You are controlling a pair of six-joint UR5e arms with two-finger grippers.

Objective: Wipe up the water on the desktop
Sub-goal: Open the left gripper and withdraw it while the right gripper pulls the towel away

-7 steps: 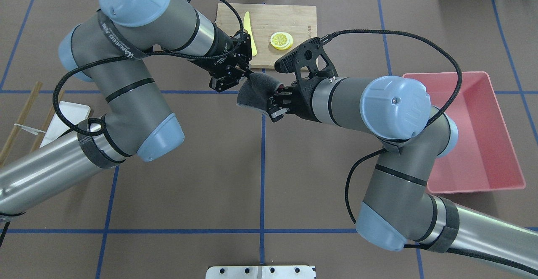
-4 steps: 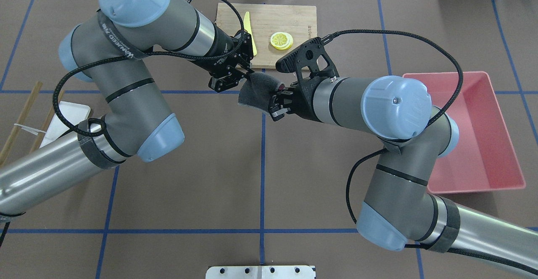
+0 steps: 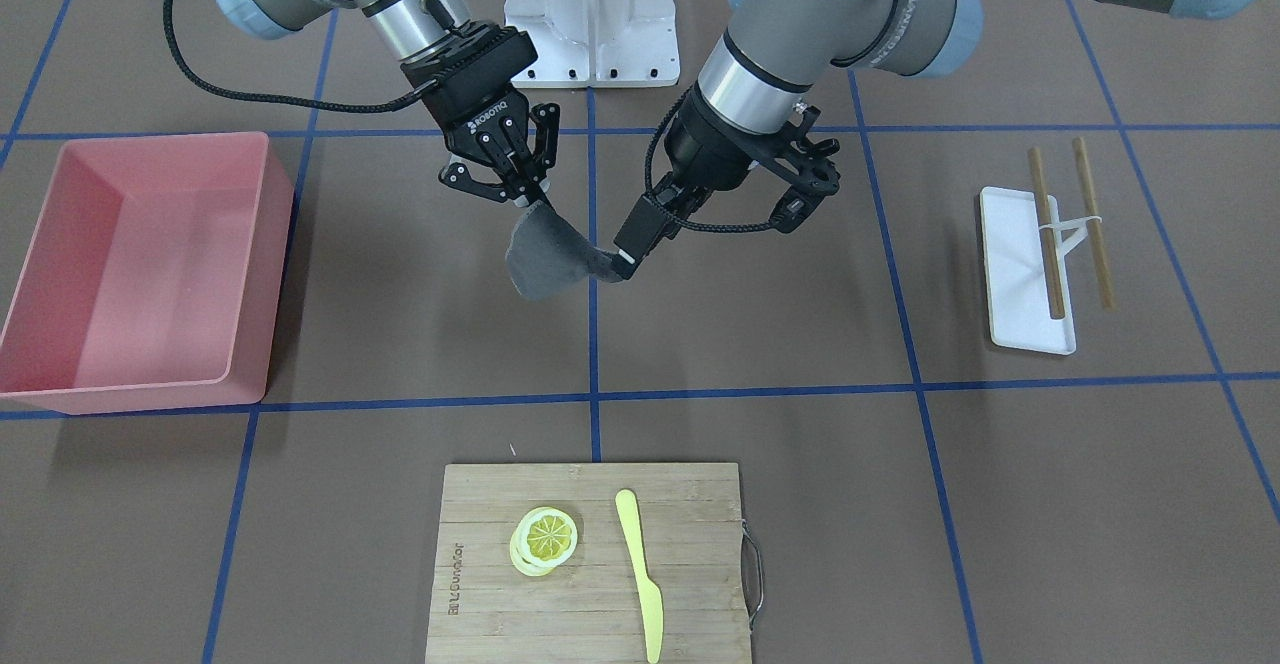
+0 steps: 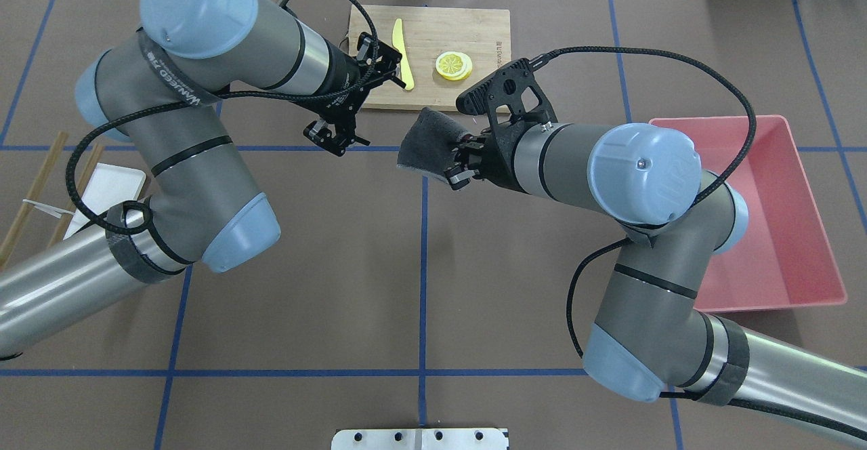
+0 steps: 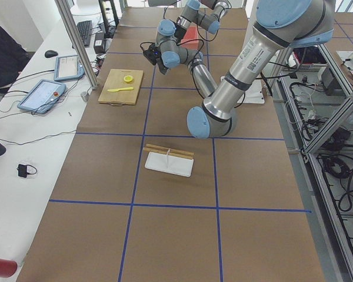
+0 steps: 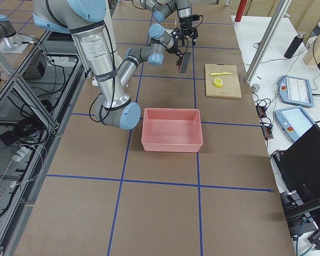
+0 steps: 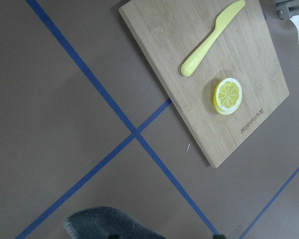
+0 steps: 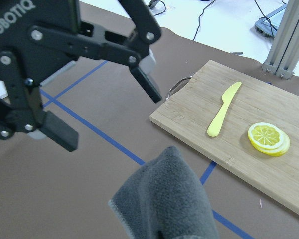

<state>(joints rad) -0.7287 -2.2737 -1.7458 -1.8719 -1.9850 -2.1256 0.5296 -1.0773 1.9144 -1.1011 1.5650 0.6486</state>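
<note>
above the middle of the desk (image 4: 305,267), your right arm's fingers (image 3: 522,189) pinch one edge of a gray cloth (image 4: 425,144). it hangs folded over the center tape line and appears to be off the brown surface. the left arm's fingers (image 8: 148,85) stand spread and hold nothing, near the cloth but apart from it. that reads as a one-handed grip, with the right arm alone set to do the wiping.

you will find no wet patch in any view. where the water lies cannot be told, and the wipe itself looks not yet begun.

beyond the cloth sits a cutting board (image 4: 474,30) carrying a lemon slice (image 4: 454,65) and a yellow knife (image 4: 401,50). its near edge lies close to the hanging cloth and is likely the first thing a forward stroke would meet. a pink bin (image 4: 718,122) stands well off on the robot's right. a white tray (image 3: 1010,274) with chopsticks (image 3: 1045,234) stands well off on its left. between them, the taped squares nearer the robot's base give you the widest room to lower and sweep, though both elbows reach out over that room.
</note>
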